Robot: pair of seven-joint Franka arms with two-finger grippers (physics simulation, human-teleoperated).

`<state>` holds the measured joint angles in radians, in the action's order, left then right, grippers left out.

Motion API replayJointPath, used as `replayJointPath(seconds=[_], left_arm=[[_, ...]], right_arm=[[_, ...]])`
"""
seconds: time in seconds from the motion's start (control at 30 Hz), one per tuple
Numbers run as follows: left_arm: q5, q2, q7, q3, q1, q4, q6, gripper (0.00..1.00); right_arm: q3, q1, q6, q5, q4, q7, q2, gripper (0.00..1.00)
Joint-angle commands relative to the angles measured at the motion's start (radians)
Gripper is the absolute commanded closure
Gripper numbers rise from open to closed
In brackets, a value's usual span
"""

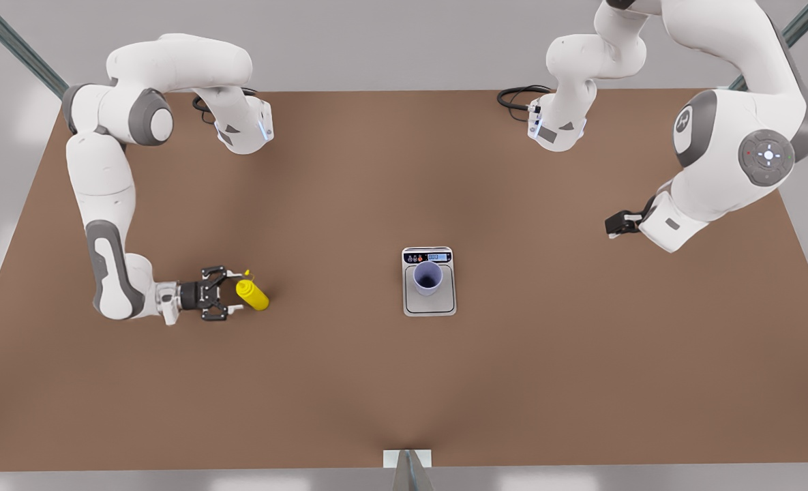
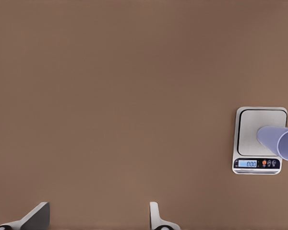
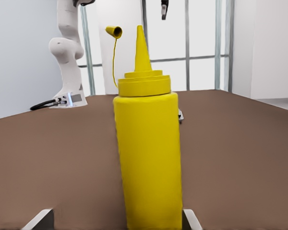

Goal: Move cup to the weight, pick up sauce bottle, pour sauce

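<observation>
The lavender cup (image 1: 427, 277) stands upright on the silver-grey weight (image 1: 429, 303) at the table's middle. From above, the left wrist view shows the same cup (image 2: 278, 141) on the weight (image 2: 259, 120). The yellow sauce bottle (image 1: 252, 294) stands on the front view's left, its loose cap hanging by a thin strap. My right gripper (image 1: 234, 294) lies low and level beside it, open. Its fingertips (image 3: 192, 219) flank the base of the sauce bottle (image 3: 148, 158), one close to its side. My left gripper (image 1: 616, 224) waits raised on the front view's right, open (image 2: 96, 223), holding nothing.
The brown table (image 1: 404, 395) has wide bare room around the weight. Black cables (image 1: 516, 99) lie by the arm bases at the far edge. A small bracket (image 1: 407, 460) sits at the near edge. The other arm's base (image 3: 67, 57) stands behind the bottle.
</observation>
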<state>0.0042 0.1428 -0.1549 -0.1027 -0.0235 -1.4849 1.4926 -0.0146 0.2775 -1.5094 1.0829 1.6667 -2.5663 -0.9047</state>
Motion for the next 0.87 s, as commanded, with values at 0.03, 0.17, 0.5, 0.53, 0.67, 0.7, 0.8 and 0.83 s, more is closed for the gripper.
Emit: replayJointPath(seconds=[0.03, 0.17, 0.5, 0.53, 0.67, 0.7, 0.8, 0.83], left_arm=[[0.0, 0.0, 0.0, 0.0, 0.0, 0.0, 0.0, 0.0], [0.013, -0.003, 0.009, 0.0, 0.0, 0.0, 0.0, 0.0], [0.014, 0.001, 0.011, 0.0, 0.0, 0.0, 0.0, 0.0], [0.014, 0.001, 0.011, 0.0, 0.0, -0.002, 0.0, 0.0], [0.014, -0.002, 0.012, 0.0, 0.0, -0.002, -0.005, 0.0], [0.014, -0.002, 0.012, 0.0, 0.0, -0.002, -0.005, 0.0], [0.014, 0.0, 0.012, 0.0, 0.0, -0.002, -0.005, 0.0], [0.014, 0.0, 0.012, 0.0, 0.0, -0.002, -0.005, 0.0]], right_arm=[[-0.025, 0.008, 0.005, -0.029, -0.001, 0.0, 0.01, 0.0], [-0.217, 0.008, 0.175, -0.216, -0.133, 0.169, 0.092, 0.0], [-0.228, -0.276, -0.119, -0.774, -0.401, 1.811, 0.454, 0.0], [-0.22, -0.316, -0.182, -0.865, -0.309, 2.041, 0.53, 0.0], [-0.079, -0.307, -0.236, -0.997, -0.111, 2.525, 0.751, 0.0], [-0.074, -0.305, -0.238, -0.997, -0.07, 2.545, 0.788, 0.0], [-0.062, -0.307, -0.25, -0.997, -0.058, 2.545, 0.791, 0.0], [-0.062, -0.307, -0.249, -0.997, -0.056, 2.545, 0.79, 0.0]])
